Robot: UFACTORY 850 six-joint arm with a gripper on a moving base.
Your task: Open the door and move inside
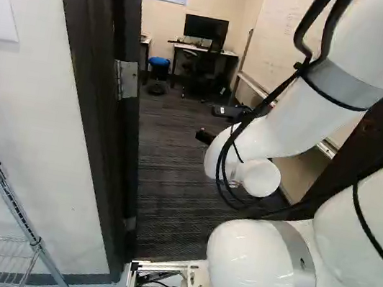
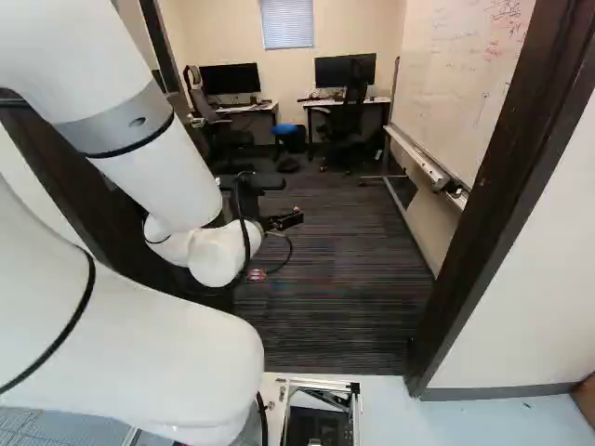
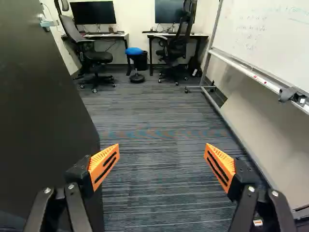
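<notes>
My gripper (image 2: 277, 202) reaches through the doorway at the arm's far end, over the room's carpet. In the wrist view the gripper (image 3: 161, 166) stands open, its orange pads wide apart with only carpet visible between them. The dark door (image 3: 43, 116) stands swung open into the room, close beside one finger; its lever handle (image 3: 47, 22) is near the far edge, away from the fingers. A hinge (image 1: 126, 80) shows on the dark door frame (image 1: 85, 76) in the left base view. The frame's other post (image 2: 507, 200) rises at the right of the right base view.
A whiteboard (image 3: 270, 38) with a tray runs along one side of the room. Desks (image 2: 361, 99), office chairs (image 3: 179, 41) and a blue-topped stool (image 3: 135, 60) stand at the back. A wire shelf (image 1: 1, 193) stands outside, left of the doorway.
</notes>
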